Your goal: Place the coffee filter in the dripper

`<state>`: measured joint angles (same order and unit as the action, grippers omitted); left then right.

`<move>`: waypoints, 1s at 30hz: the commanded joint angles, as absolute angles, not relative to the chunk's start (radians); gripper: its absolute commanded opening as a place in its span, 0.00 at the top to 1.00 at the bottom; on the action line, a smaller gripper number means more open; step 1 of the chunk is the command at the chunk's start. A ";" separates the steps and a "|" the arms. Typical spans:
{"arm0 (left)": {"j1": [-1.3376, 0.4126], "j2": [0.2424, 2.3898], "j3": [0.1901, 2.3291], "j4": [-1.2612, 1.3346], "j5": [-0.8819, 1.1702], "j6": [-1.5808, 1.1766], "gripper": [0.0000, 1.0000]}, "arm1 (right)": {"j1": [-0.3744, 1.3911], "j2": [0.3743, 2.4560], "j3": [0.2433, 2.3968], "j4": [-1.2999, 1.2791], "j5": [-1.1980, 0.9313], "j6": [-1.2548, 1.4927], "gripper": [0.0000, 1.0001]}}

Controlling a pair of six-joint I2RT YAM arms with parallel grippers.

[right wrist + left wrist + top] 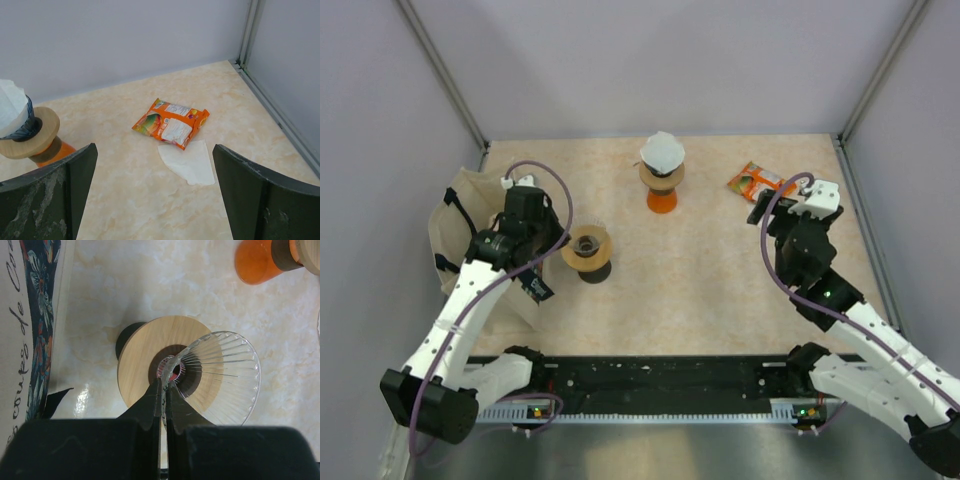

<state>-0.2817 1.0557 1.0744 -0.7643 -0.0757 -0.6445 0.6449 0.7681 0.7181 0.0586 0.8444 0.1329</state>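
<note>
A glass dripper [227, 375] with a wooden collar [142, 357] sits on a black base left of centre [587, 248]. My left gripper [165, 385] is shut on the glass wall of the dripper, which leans to the right; in the top view the gripper [572, 245] sits at its left side. A flat white coffee filter [187, 162] lies on the table beside an orange packet [171, 122]. My right gripper [154, 150] is open and empty above the table, short of that filter. In the top view the right gripper [772, 207] hides the filter.
A second dripper on an orange stand [661, 185] holds a white filter [662, 152] at the back centre; it also shows in the right wrist view [30, 135]. A cream tote bag [455, 215] lies at the left edge. Walls close in the back and right.
</note>
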 commanded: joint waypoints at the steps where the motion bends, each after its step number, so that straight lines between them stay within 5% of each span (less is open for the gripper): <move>1: -0.270 1.045 1.074 -0.715 -0.069 -0.643 1.00 | 0.643 0.752 0.730 0.071 0.854 0.117 0.01; 30: -0.255 1.048 0.948 -0.680 -0.048 -0.618 1.00 | 0.643 0.726 0.721 0.064 0.816 0.117 0.01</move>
